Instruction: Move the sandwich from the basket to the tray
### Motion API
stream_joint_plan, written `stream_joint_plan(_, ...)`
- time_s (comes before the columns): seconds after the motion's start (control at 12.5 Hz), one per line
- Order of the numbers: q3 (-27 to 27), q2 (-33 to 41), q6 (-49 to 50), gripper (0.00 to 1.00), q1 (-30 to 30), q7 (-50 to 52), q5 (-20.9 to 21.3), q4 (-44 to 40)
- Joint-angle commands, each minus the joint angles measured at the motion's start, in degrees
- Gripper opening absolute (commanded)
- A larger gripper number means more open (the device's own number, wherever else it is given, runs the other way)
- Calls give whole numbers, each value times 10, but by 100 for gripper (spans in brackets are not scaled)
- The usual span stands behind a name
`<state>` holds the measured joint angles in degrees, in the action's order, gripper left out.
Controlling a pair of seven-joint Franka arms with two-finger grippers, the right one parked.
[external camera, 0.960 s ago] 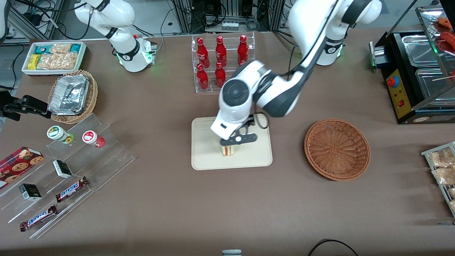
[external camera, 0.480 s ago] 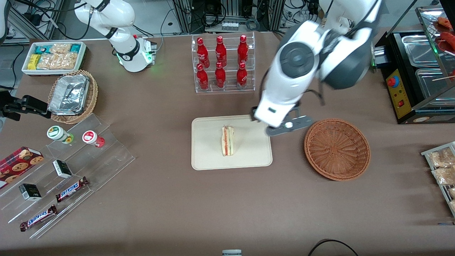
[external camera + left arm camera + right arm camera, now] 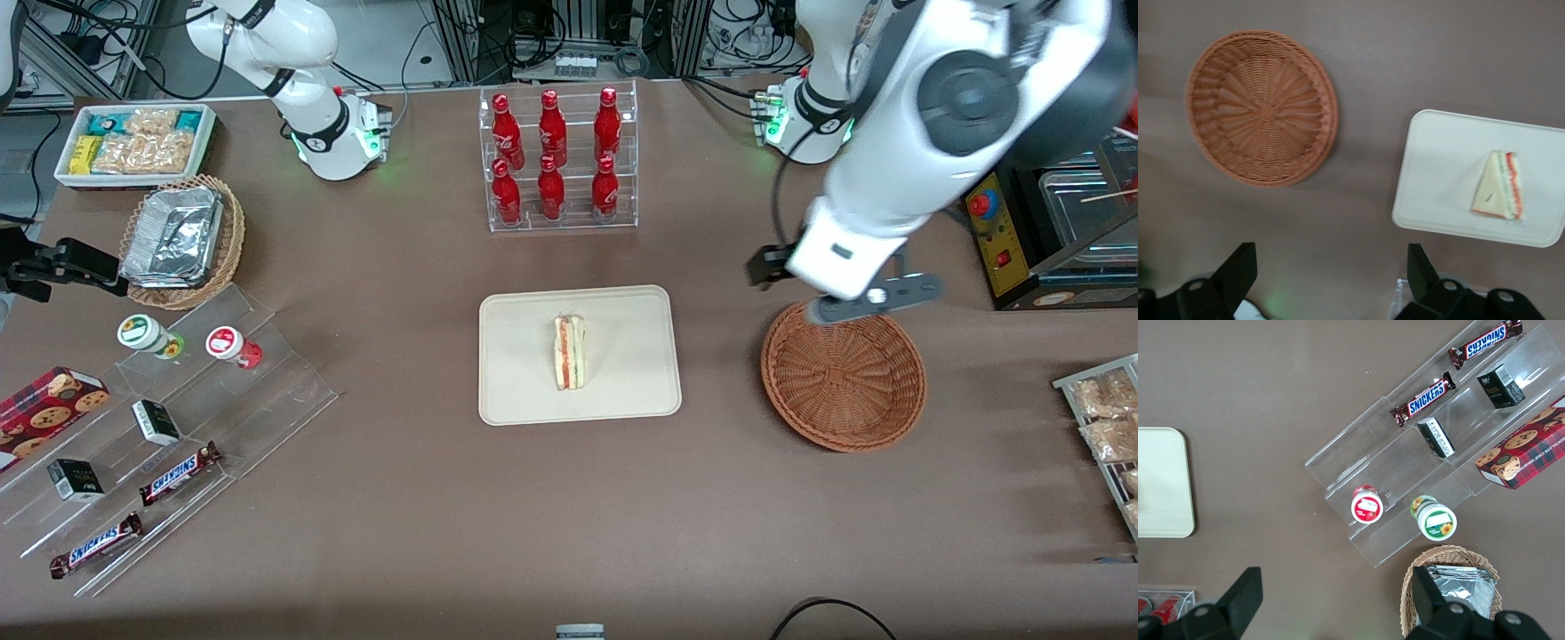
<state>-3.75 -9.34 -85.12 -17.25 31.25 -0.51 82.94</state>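
Jaws [image 3: 1328,280] apart above one basket [image 3: 843,373]; one sandwich [image 3: 569,352] on tray [image 3: 524,391].

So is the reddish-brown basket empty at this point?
Empty. The basket shows only bare weave; the sandwich lies on the tray. The open gripper hangs above the basket's rim.
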Motion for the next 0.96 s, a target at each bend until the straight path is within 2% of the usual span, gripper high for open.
stream_joint_plan(0.0,-6,34,15,99,34,-47,11,22)
stream_joint_plan(0.48,-7,63,50,99,107,-155,11,23)
stream_joint_plan(0.8,-6,82,52,99,111,-183,11,31)
stream_joint_plan(0.88,-6,89,51,99,128,-200,11,40)
